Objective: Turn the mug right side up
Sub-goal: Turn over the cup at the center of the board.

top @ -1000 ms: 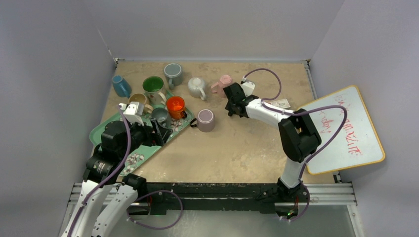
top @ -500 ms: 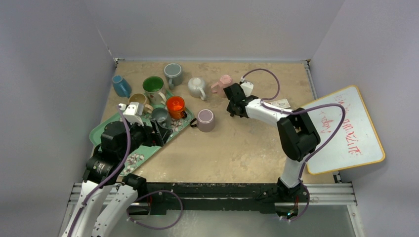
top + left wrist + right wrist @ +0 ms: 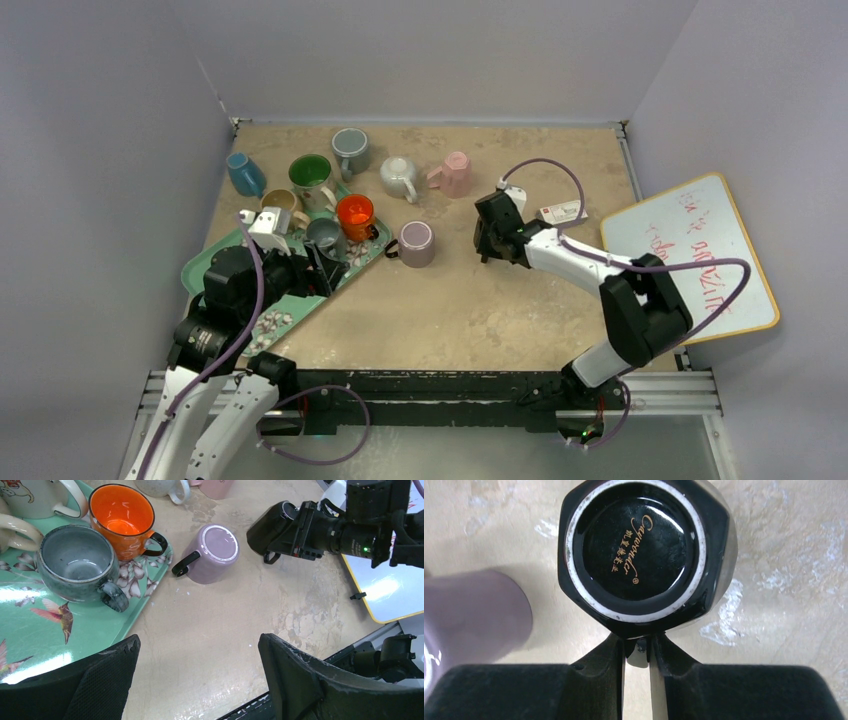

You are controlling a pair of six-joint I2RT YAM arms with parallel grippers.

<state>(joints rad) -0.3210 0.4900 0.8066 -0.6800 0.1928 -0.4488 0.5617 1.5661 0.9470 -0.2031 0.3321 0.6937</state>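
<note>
A black mug [image 3: 639,555] hangs from my right gripper [image 3: 637,645], whose fingers are shut on its handle. The mug's glossy base with gold lettering faces the right wrist camera. In the left wrist view the black mug [image 3: 275,527] hangs tilted, its base pointing back along the right gripper [image 3: 310,530], just right of the purple mug. From above, the right gripper [image 3: 489,232] is over mid-table. My left gripper [image 3: 199,645] is open and empty, above the tray's edge.
A purple mug [image 3: 416,243] stands upside down left of the right gripper. Pink [image 3: 455,172], white [image 3: 399,177], grey [image 3: 350,150], green [image 3: 311,175] and blue [image 3: 244,173] mugs line the back. The green tray [image 3: 285,305] carries an orange mug [image 3: 355,213] and others. A whiteboard [image 3: 690,260] lies at right.
The right gripper's jaws closed on the black mug's handle. That arm then drew away from the pink mug, toward the near right, carrying the black mug. The left arm stayed still.
</note>
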